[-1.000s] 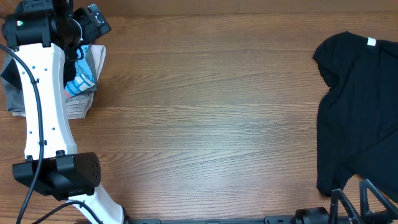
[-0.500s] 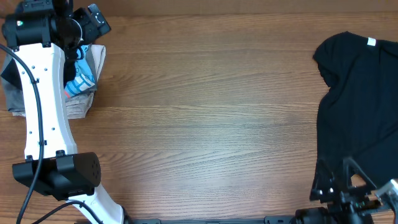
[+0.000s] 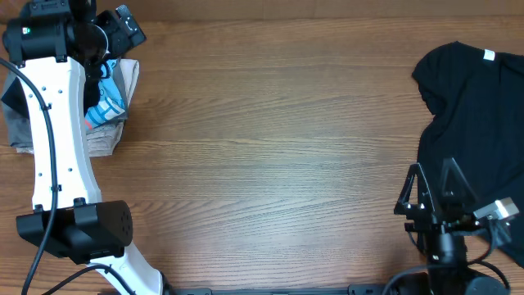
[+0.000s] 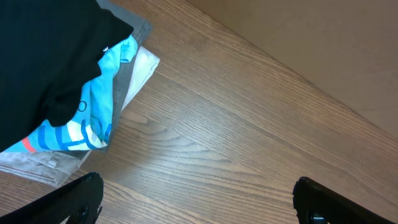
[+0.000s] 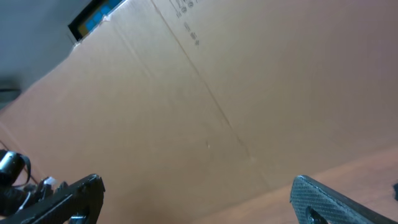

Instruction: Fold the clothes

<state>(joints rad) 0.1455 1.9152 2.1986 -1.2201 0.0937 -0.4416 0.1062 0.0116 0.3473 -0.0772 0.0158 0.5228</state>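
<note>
Shirt [image 3: 479,123] lies rumpled at 3 o'clock on worktop [image 3: 278,147]. Right gripper [image 3: 431,168] hovers at its 7 o'clock edge, jaws wide, empty. Left gripper [image 4: 199,208], jaws wide, empty, over pile [image 4: 93,115] at 10 o'clock. Risk: one-handed pinch on soft cloth drags, bunches it.

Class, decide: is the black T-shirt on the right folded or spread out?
Spread out: the black T-shirt lies loose and rumpled, no neat folds.

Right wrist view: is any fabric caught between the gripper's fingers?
No: the right gripper stands open, and only the brown cardboard panel shows between its fingers.
</note>
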